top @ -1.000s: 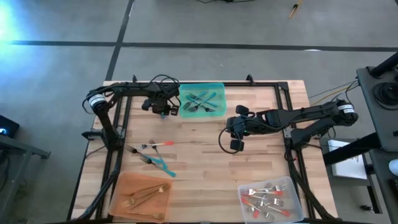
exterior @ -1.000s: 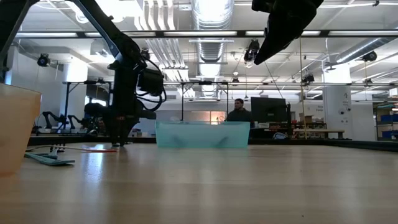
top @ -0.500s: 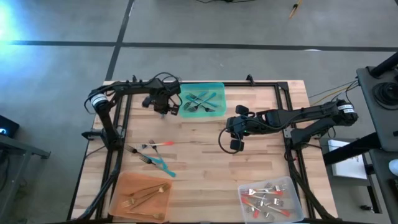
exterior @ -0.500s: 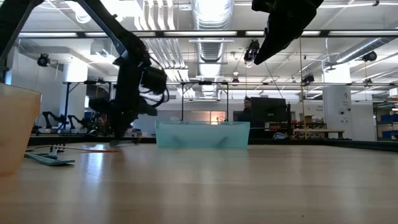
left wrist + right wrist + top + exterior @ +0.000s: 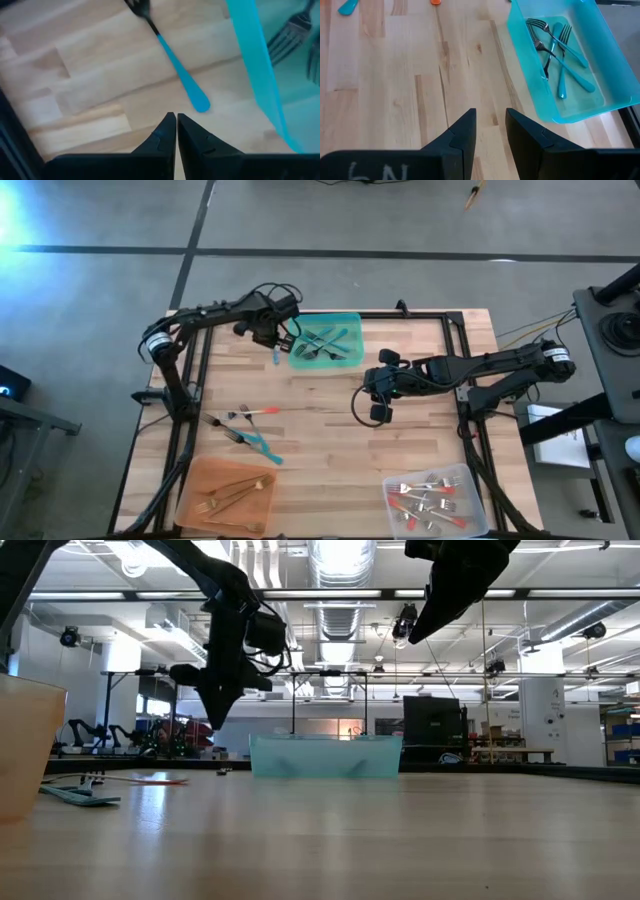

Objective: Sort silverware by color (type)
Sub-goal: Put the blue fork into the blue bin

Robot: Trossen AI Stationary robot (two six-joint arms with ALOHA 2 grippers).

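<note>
Teal forks [image 5: 325, 343] lie in the teal tray [image 5: 352, 320], gold ones in the orange tray [image 5: 190, 480], red ones in the clear tray [image 5: 470, 475]. One teal fork [image 5: 172, 62] lies just outside the teal tray; a few pieces [image 5: 243, 428] wait on the surface [image 5: 330, 440]. Left gripper [image 5: 176, 131] fingers clenched empty above the fork; right gripper [image 5: 490, 131] fingers released mid-surface.

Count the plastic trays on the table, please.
3, seen from above: the teal tray top middle, the orange tray bottom left, the clear tray bottom right. None looks hidden.
</note>
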